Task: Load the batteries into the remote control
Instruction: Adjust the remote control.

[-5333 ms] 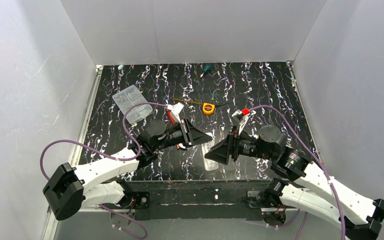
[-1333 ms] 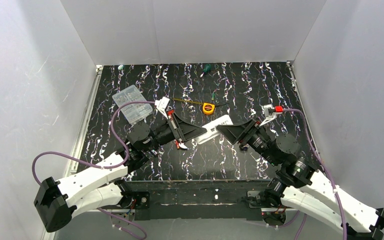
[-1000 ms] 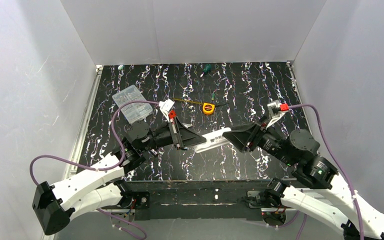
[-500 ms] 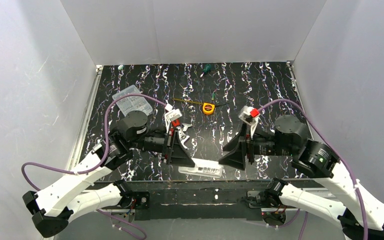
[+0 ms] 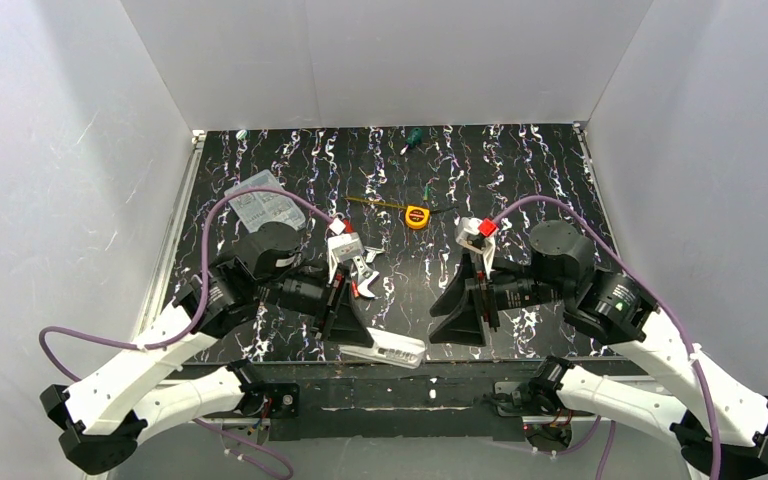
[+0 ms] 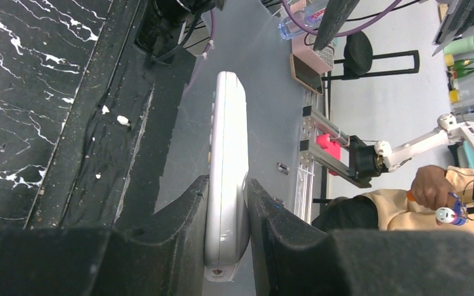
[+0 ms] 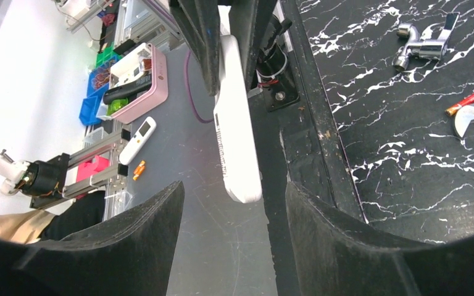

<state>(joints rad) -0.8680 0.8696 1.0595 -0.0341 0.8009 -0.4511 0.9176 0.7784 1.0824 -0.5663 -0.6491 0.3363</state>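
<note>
The black, white-veined table (image 5: 520, 180) lies between white walls (image 5: 380, 60); its near edge is partly hidden by the arms; grey floor shows past that edge in the wrist views. The left gripper (image 6: 226, 185) is clenched on the remote control (image 6: 228, 123); the remote's near end is buried between the fingers, its battery bay cannot be made out, and its far end juts beyond the fingertips. The right gripper (image 7: 229, 188) is spread and empty, with the remote just ahead of its fingertips, not touching; the batteries cannot be made out.
</note>
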